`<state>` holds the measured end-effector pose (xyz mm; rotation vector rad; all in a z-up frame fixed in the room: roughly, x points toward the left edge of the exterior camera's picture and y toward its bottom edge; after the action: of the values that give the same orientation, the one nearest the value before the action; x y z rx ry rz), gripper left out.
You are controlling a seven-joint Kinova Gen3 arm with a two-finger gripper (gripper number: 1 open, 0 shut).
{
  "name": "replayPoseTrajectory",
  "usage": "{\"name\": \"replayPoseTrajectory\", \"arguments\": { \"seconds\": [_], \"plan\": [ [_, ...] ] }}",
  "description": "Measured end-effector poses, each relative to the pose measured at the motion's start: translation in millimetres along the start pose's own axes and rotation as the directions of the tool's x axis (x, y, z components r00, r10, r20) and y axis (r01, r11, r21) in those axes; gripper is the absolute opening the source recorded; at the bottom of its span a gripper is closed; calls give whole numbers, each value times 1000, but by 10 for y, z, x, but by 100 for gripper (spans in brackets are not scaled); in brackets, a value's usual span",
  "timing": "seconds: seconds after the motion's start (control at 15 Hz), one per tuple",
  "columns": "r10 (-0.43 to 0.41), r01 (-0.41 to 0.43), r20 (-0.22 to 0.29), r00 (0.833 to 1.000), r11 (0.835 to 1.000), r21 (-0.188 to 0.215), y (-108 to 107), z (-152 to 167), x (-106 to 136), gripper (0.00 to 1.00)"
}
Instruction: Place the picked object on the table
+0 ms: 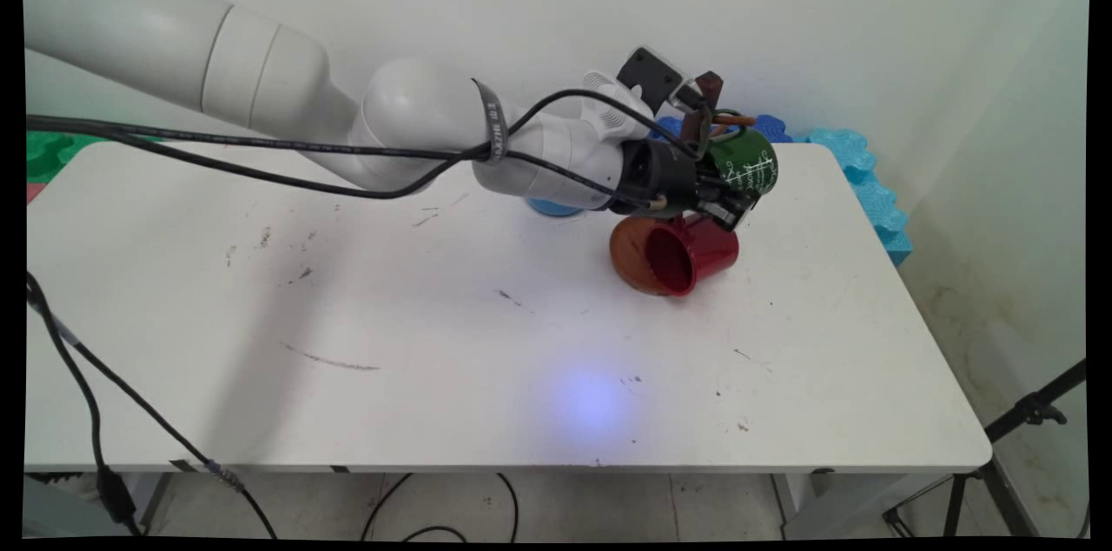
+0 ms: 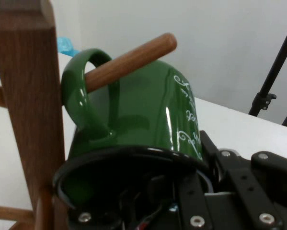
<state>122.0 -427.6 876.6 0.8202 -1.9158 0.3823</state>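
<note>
Main view: one green mug [image 1: 744, 162], one red mug [image 1: 695, 255] and one round wooden rack base sit right of centre; the table [image 1: 347, 342] lies open across left and bottom.

Hand view: the gripper [image 2: 200, 206] reaches into the green mug's mouth, one finger inside, grip uncertain; its handle hangs on a wooden peg [image 2: 133, 62] beside the post [image 2: 30, 96], upper left.

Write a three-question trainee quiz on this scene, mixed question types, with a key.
1. True or false: the green mug has its handle threaded on a wooden peg.
2. How does the red mug lie? A) upright B) on its side C) upside down
3. Fill in: the peg sticks out from a wooden ____.

Key: 1 true; 2 B; 3 post. The gripper reaches into the green mug's mouth.
</note>
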Motion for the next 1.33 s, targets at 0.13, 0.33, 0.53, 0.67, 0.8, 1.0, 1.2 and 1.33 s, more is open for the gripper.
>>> {"name": "replayPoseTrajectory", "arguments": {
  "seconds": [0.13,0.33,0.53,0.67,0.8,1.0,1.2,1.33],
  "plan": [
    [2,-2,-5,1000,1000,-2,5,-3,-8,0],
    [6,-6,-14,1000,1000,-5,8,-13,-9,0],
    [10,-10,-26,1000,1000,-8,7,-32,5,0],
    [12,-13,-35,999,1000,-10,9,-46,22,0],
    [16,-17,-47,999,1000,-14,18,-65,46,0],
    [23,-24,-62,998,999,-22,41,-92,90,0],
    [29,-32,-78,997,999,-33,78,-133,143,0],
    [34,-38,-87,996,998,-42,111,-165,170,0]
  ]
}}
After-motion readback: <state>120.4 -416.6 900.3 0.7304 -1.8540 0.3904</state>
